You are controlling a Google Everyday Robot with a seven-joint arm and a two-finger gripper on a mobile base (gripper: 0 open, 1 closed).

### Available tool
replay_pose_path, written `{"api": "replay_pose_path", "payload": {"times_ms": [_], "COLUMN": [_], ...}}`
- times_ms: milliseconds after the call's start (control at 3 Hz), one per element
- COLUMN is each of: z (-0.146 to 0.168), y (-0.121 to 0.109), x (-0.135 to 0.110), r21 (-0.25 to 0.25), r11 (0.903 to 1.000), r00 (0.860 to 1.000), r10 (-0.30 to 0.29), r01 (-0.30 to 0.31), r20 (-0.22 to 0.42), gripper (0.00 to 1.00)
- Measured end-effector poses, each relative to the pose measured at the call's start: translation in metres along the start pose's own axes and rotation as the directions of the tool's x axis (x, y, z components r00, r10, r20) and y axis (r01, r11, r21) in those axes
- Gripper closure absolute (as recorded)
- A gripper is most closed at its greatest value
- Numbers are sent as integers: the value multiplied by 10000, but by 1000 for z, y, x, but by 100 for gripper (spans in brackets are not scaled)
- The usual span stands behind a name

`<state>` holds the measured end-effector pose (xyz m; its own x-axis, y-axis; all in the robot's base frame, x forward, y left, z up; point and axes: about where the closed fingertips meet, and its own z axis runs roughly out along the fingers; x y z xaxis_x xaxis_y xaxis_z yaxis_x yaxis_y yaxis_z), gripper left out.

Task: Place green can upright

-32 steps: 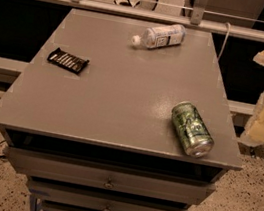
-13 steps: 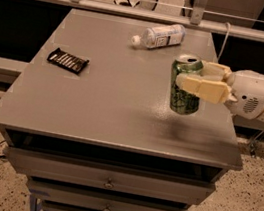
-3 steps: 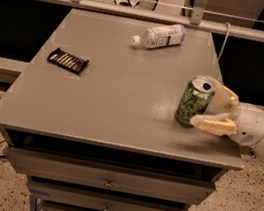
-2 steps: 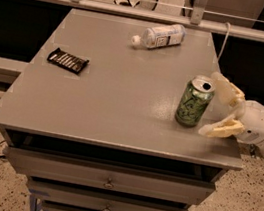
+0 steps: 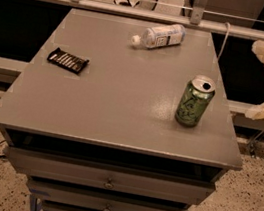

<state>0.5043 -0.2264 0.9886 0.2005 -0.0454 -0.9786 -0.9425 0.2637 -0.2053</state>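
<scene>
Confirm green aluminium drink can (image 5: 195, 100) upright, right of frame centre on grey desk (image 5: 112, 104). Note cream tool (image 5: 253, 79) at right frame edge: wide open, empty, apart from can. Retract without brushing can.

The can (image 5: 195, 101) stands up on the tabletop (image 5: 117, 105). It is on the right side, near the right edge and closer to the front than the back. A bottle (image 5: 159, 35) lies on its side far back on the tabletop, with its cap end pointing left. A flat packet (image 5: 68, 60) lies on the left side, near the left edge, about halfway back. The three things are well apart. The pincer (image 5: 254, 81) is off the tabletop, out past the right edge and to the right of the can, not touching it. Its two fingers are spread apart, one above the other. Drawers (image 5: 109, 178) sit under the tabletop.
</scene>
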Motion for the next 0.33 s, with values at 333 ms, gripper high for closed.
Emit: {"api": "replay_pose_path", "payload": {"times_ms": [333], "z": [1], "y": [0], "x": [0], "r21": [11], "r11": [10000], "r00": [10000], "r10": [0], "r01": [0], "r20": [4], "gripper": [0]}}
